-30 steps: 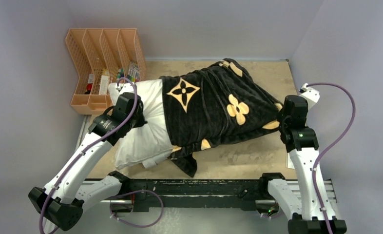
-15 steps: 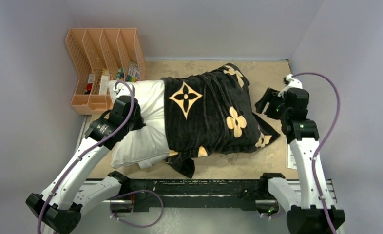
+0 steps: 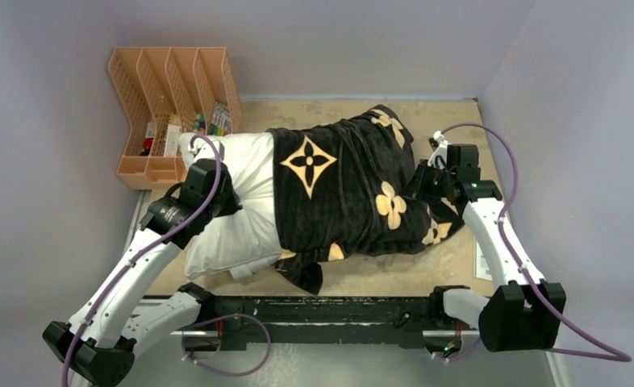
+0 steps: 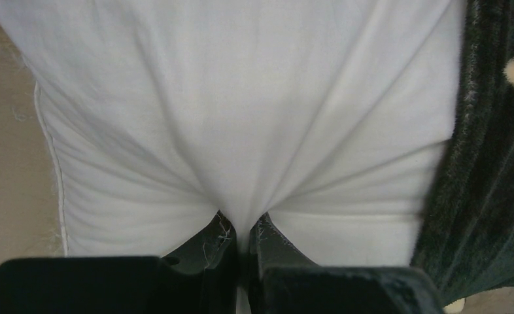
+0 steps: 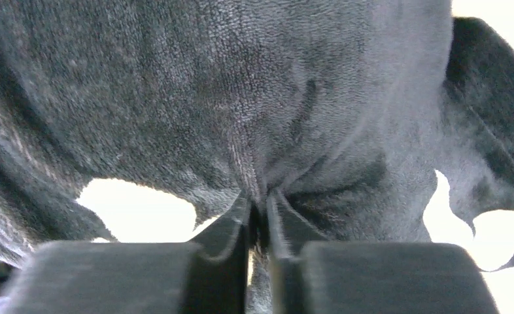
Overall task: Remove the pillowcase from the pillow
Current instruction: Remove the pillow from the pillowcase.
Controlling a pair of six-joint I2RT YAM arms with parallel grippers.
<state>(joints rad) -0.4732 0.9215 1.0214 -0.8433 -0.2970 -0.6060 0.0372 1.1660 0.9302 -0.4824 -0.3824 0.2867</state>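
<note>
Item one, the pillowcase (image 3: 346, 193): black plush with tan flower and star motifs. It lies across the middle and right of the table and covers roughly the right-hand two thirds of the cushion, with its open hem bunched at the near edge. Item two, the pillow (image 3: 237, 226): plain white and puffy. Its left end is bared and points toward the left arm, and the rest is inside the cover. Item three, the right gripper (image 5: 259, 206): its jaws are pressed together on a fold of the black plush at the cover's right end, pinching cloth only, as far as the wrist view shows. Item four, the left gripper (image 4: 241, 226): its jaws are nipped tight on a ridge of the white ticking, and creases fan out from the bite. Handling note, as a judgement: the step in hand is the draw-off. It is best done with the left arm anchoring the cushion while the right pulls the plush low and straight toward the right edge. The pull should be slow enough that the pile does not slip out of the pinch or drag the cushion along. A fresh bite is likely to be needed, since much of the cover is on. Surroundings: pale grey walls (image 3: 338, 40) enclose three sides. The tabletop (image 3: 451, 121) is beige and scuffed. A black rail (image 3: 338, 310) runs along its near edge. A peach mesh file organiser (image 3: 168, 81) stands at the far left corner, holding small items too small to name.
</note>
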